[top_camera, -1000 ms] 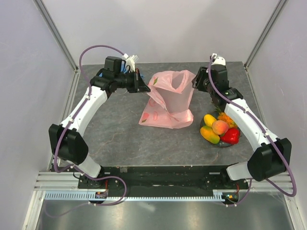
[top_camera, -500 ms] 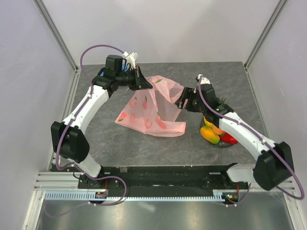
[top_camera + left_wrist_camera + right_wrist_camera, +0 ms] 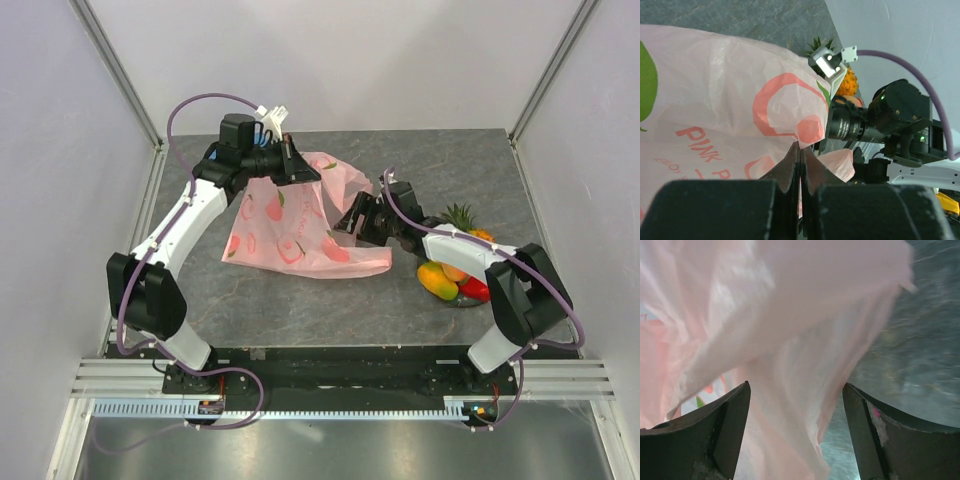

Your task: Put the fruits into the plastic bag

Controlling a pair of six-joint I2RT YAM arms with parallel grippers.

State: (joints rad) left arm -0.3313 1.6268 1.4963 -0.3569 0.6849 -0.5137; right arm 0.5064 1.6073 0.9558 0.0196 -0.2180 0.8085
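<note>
The pink plastic bag (image 3: 290, 225) with peach prints hangs from its far edge and trails onto the table. My left gripper (image 3: 298, 168) is shut on that edge; in the left wrist view the bag (image 3: 725, 100) fills the frame above the closed gripper (image 3: 800, 150). My right gripper (image 3: 350, 220) is open at the bag's right side, its jaws wide apart with loose bag film (image 3: 790, 365) between them. The fruits (image 3: 455, 275) lie in a pile at the right: yellow-green mangoes, a peach, a red one, and the pineapple (image 3: 462, 218) behind.
The fruits rest on a dark round plate (image 3: 460, 300) near the right arm. Grey side walls and metal frame posts enclose the table. The pineapple (image 3: 849, 80) and right arm's camera (image 3: 875, 117) show past the bag in the left wrist view.
My right gripper has swung from the far right down and left to the bag's right side. The bag has collapsed from standing open and spread leftward. My left gripper stayed put.
</note>
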